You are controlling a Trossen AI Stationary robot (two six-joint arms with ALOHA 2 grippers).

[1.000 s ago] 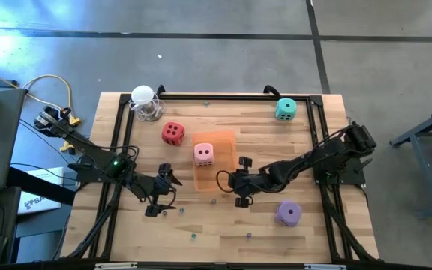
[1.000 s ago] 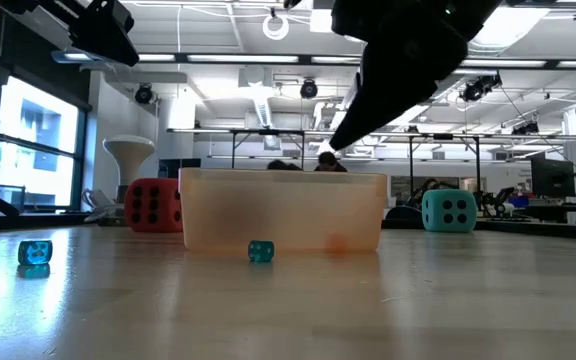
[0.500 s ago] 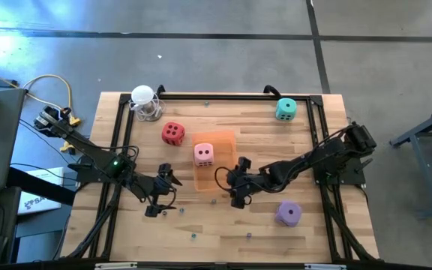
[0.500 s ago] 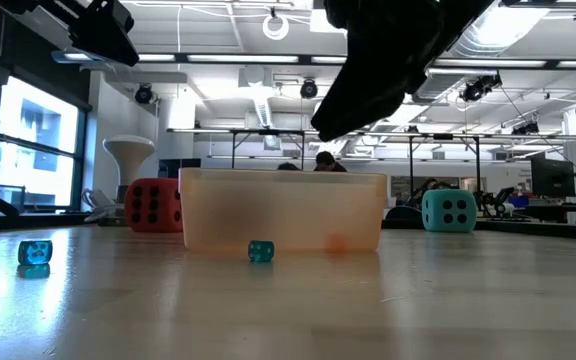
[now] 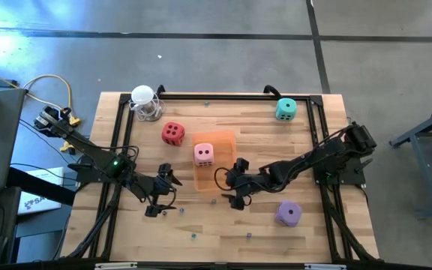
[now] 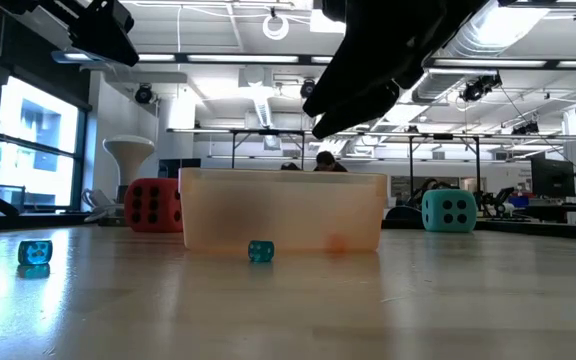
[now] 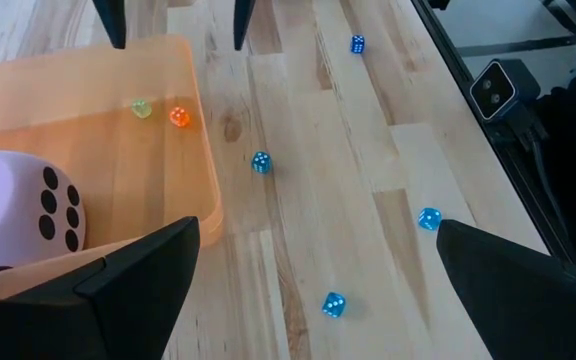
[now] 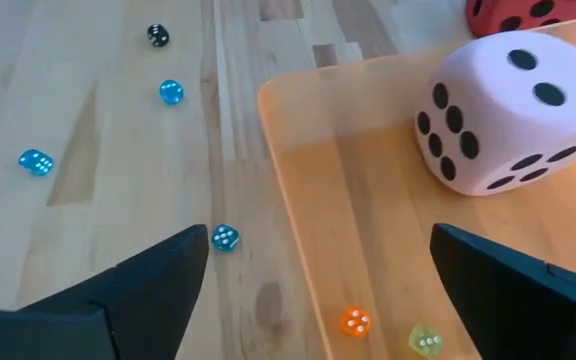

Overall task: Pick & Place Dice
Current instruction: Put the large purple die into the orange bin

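While the pink die (image 5: 204, 154) already sits in the orange tray (image 5: 223, 138), the high view shows three dice loose on the desk (image 5: 223, 112): the red die (image 5: 173, 133) just beside the tray's far-left corner, the teal die (image 5: 286, 109) well apart at the far-right corner, and the purple die (image 5: 289, 214) near the front on the right. The right gripper (image 5: 235, 182) hangs just off the tray's right front corner with its fingers spread wide and nothing between them; the purple die lies back along its own arm and toward the desk's front edge. Being a cube, that die offers no long axis to line up with. The left gripper (image 5: 160, 192) waits near the front to the tray's left, fingers wide and empty.

In the low view a dark arm hangs above the tray, probably the right one; the red and teal dice flank the tray.

The left wrist view looks past wide fingers (image 7: 128, 280) at the tray corner holding the pink die, small blue dice (image 7: 260, 162) scattered on the desk.

The right wrist view shows wide fingers (image 8: 138, 290) straddling the tray's edge, the pink die inside, empty air between them.
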